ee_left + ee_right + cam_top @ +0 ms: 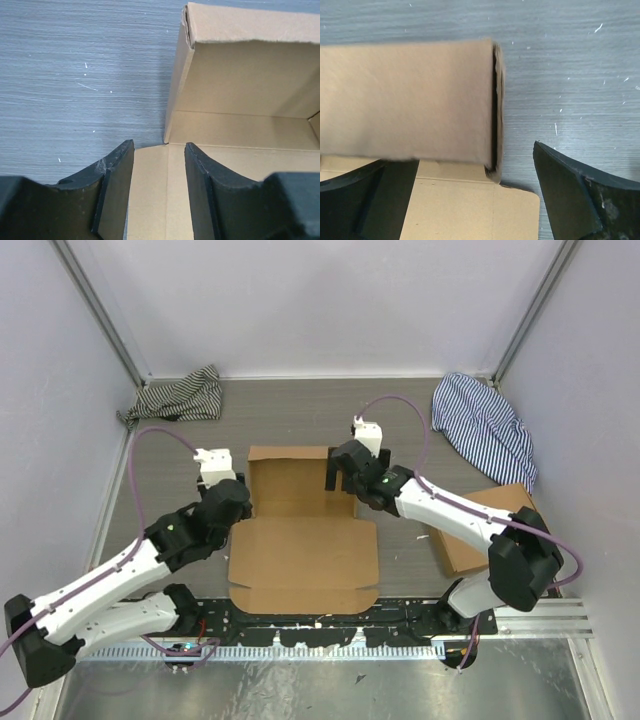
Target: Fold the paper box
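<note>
Lying nearest the arm bases is the flat part of the paper box [300, 560]: a broad brown lid panel spread on the grey table [400, 420], with a narrow front flap along its near edge. Beyond that panel the box rises into a shallow tray, its side and back walls standing upright around a rectangular floor. The left gripper [159, 150] sits at the tray's near-left corner, above the crease where the lid panel meets the tray. Its two dark fingers [117, 170] stand partly apart with only bare cardboard showing in the gap, so it has hold of nothing. In the left wrist view the tray's left wall stands just ahead of those fingers, its top edge slightly ragged. The right gripper [340, 472] is at the tray's right wall, spread wide. In the right wrist view that wall's outer face and its end edge lie between the two fingers [565, 190], and the right-hand finger stands clear of the cardboard, so nothing is gripped. To the right of the box, apart from it, a stack of flat cardboard [470, 540] lies partly under the right arm. Farther back, one striped cloth [178, 395] is bunched far-left of the box, and a second striped cloth [485, 425] lies far-right of it.
</note>
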`<state>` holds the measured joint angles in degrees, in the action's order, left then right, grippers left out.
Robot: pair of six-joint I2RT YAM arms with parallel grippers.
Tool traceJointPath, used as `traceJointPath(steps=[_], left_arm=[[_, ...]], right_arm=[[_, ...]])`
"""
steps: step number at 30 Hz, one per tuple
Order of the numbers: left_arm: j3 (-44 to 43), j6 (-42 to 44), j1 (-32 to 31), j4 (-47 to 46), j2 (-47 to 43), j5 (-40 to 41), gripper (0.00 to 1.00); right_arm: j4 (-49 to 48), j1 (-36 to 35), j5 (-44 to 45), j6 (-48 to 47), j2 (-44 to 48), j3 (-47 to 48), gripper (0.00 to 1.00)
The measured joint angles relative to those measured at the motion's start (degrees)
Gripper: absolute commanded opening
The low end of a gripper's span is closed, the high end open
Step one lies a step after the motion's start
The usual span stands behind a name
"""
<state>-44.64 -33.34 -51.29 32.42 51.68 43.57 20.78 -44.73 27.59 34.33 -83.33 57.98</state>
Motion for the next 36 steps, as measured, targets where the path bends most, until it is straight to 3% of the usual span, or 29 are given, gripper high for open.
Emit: traceJointPath(steps=[9, 20, 36], left_arm=[[3.7, -3.5, 0.0, 4.6, -4.9, -2.3, 0.51], [7.5, -5.6, 0.0, 7.0, -12.9, -2.8, 0.51], [12.1, -6.9, 0.0, 7.6, -17.5, -2.8, 0.51]], right_arm=[[3.2, 0.4, 2.9, -13.4, 0.2, 11.2, 0.92], [0.3, -2.8, -4.6, -35.1, 5.2, 9.3, 0.89], [-0.7, -3.5, -6.6, -47.1, -8.3, 19.0, 0.83]])
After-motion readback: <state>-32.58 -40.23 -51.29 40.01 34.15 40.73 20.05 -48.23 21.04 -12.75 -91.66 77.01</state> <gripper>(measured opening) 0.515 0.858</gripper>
